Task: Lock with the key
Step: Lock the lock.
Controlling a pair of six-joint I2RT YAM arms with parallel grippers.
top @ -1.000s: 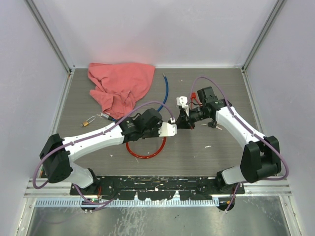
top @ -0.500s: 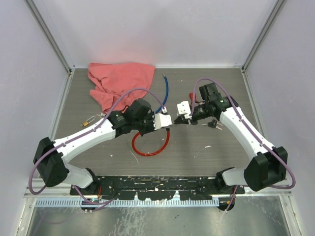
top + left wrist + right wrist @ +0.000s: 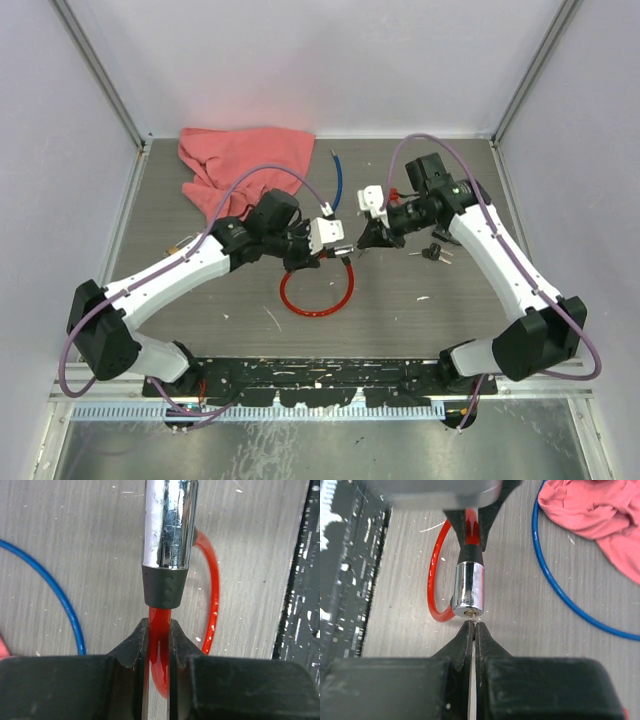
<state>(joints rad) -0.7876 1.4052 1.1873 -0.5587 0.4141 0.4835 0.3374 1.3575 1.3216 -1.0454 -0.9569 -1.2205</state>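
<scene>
Bright even light — faint shadows — glare on chrome lock barrel [image 3: 169, 525].

- Left gripper [image 3: 338, 250] has edged away from the bases, wrist swinging back behind it.
- Red cable lock [image 3: 318, 295] dragged along, loop sliding rightward, now under left gripper.

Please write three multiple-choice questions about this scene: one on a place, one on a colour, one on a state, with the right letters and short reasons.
1. Where on the table lies the pink cloth? A far left; B near right; C centre.
2. Which colour is the cable in the left gripper? A blue; B red; C green.
3. How is the right gripper? A wide open; B shut; C hidden.
1 A: it lies in the far-left corner. 2 B: red shows between the fingers. 3 B: its fingers meet before the chrome cylinder.
</scene>
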